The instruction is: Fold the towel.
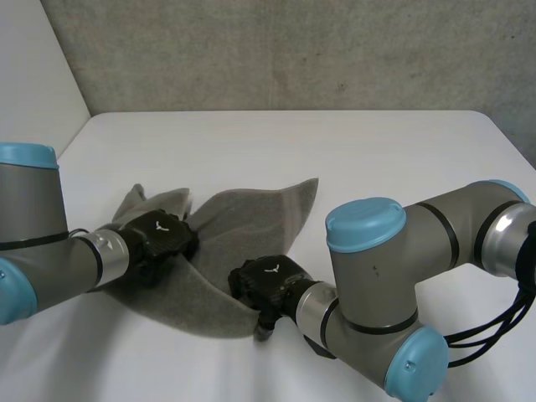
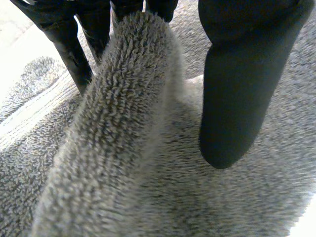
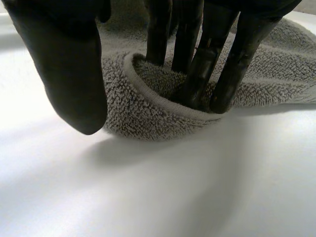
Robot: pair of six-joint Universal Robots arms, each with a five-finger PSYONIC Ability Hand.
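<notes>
1. In the head view, a crumpled grey terry towel (image 1: pixel 243 222) lies on the white worktop (image 1: pixel 335 151), towards its near left. Two flaps of it stand up like wings.
2. The same view shows the black left hand (image 1: pixel 159 237) resting on the towel's left part. The black right hand (image 1: pixel 266 283) is at the towel's near edge.
3. The left wrist view shows more of this hand. A raised ridge (image 2: pixel 123 123) of towel runs up between the left hand's fingers (image 2: pixel 74 54) and thumb (image 2: pixel 237 98), which are not closed on it.
4. In the right wrist view, the right hand's straight fingers (image 3: pixel 197 74) press down into the towel just inside its hem (image 3: pixel 148 96).
5. The hem curls up around those fingers, and the thumb (image 3: pixel 64 74) hangs just beside the curl, over bare worktop. This hand is spread, not clamped.
</notes>
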